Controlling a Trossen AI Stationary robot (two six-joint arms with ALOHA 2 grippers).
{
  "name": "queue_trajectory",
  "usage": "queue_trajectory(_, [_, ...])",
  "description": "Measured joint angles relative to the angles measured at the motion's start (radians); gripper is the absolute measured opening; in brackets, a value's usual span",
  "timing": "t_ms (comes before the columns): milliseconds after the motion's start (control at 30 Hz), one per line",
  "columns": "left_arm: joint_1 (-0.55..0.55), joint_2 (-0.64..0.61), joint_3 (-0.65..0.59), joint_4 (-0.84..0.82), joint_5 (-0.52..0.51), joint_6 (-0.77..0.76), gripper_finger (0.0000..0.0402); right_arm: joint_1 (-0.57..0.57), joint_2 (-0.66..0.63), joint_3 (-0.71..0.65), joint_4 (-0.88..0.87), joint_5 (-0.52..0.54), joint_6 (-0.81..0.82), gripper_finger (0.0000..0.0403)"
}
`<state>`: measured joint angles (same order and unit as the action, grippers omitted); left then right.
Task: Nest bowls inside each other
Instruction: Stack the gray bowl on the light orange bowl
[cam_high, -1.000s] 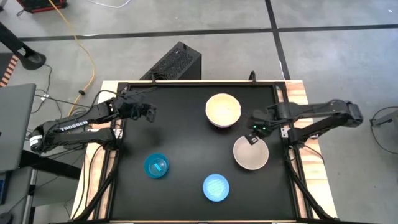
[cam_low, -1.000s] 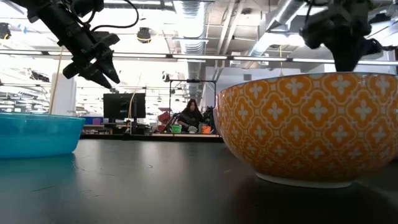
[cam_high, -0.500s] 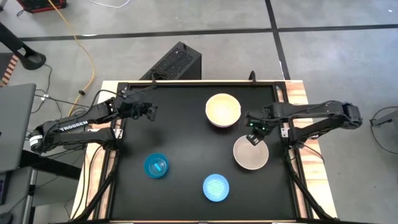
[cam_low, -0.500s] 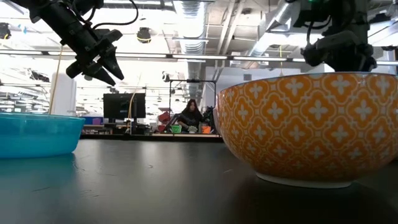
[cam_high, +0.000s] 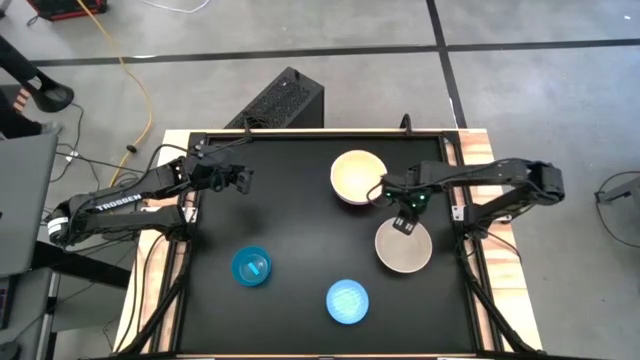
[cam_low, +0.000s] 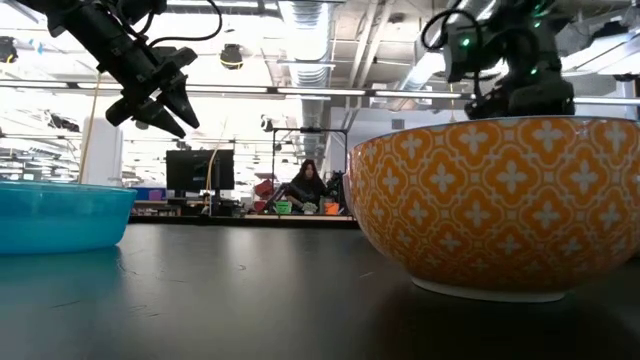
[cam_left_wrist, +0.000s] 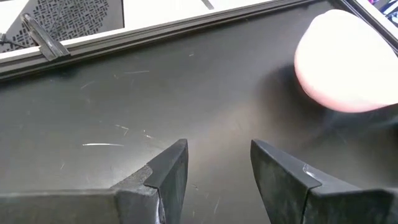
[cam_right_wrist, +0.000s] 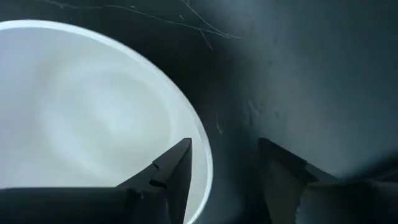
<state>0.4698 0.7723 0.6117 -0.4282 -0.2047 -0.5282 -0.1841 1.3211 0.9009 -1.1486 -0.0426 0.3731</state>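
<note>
1. Counter (cam_high: 300, 230): black work surface with a raised dark rim, seen whole from above; it carries four visible bowl positions.
2. Cream bowl (cam_high: 358, 177): far half of the counter, right of centre, upright, pale interior. In the right wrist view the beige bowl's white-looking inside (cam_right_wrist: 87, 124) fills much of the frame; in the left wrist view the cream bowl shows as a pale pinkish round shape (cam_left_wrist: 348, 62) across the bare surface.
3. Beige bowl (cam_high: 403, 247): near-right of the cream bowl, apart from it, upright. In the low view it stands closest to the camera, its outside orange with a white lattice pattern (cam_low: 500, 200).
4. Darker blue bowl (cam_high: 250, 267): near-left part of the counter, upright, well apart from the others; visible at the edge of the low view (cam_low: 60, 215).
5. Lighter blue bowl (cam_high: 347, 301): near edge, about centre, upright, standing alone.
6. Right end effector (cam_high: 388, 193): above the far rim of the beige bowl. Fingers (cam_right_wrist: 174, 168) stand apart, one over the bowl's rim, the other over bare counter; nothing is between them.
7. Left end effector (cam_high: 243, 179): raised over the far-left part of the counter, well clear of every bowl. Fingers (cam_left_wrist: 168, 168) apart, holding nothing.
8. Background, low view: a person (cam_low: 306, 185) seated far behind the counter in the room.
</note>
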Motion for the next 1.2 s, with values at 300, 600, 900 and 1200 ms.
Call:
queue_trajectory(300, [0.000, 0.000, 0.000, -0.004, 0.000, 0.000, 0.0164, -0.022, 0.094, 0.000, 0.069, -0.039, -0.111, 0.0162])
queue_trajectory(600, [0.000, 0.000, 0.000, -0.008, 0.000, 0.000, 0.0164, -0.022, 0.116, 0.000, 0.105, -0.044, -0.123, 0.0049])
queue_trajectory(900, [0.000, 0.000, 0.000, -0.008, -0.001, 0.000, 0.0164, -0.019, 0.019, 0.114, 0.040, -0.186, -0.036, 0.0006])
queue_trajectory(1200, [0.000, 0.000, 0.000, -0.006, -0.010, 0.017, 0.0164, -0.057, 0.028, 0.403, 0.032, -0.162, -0.004, 0.0003])
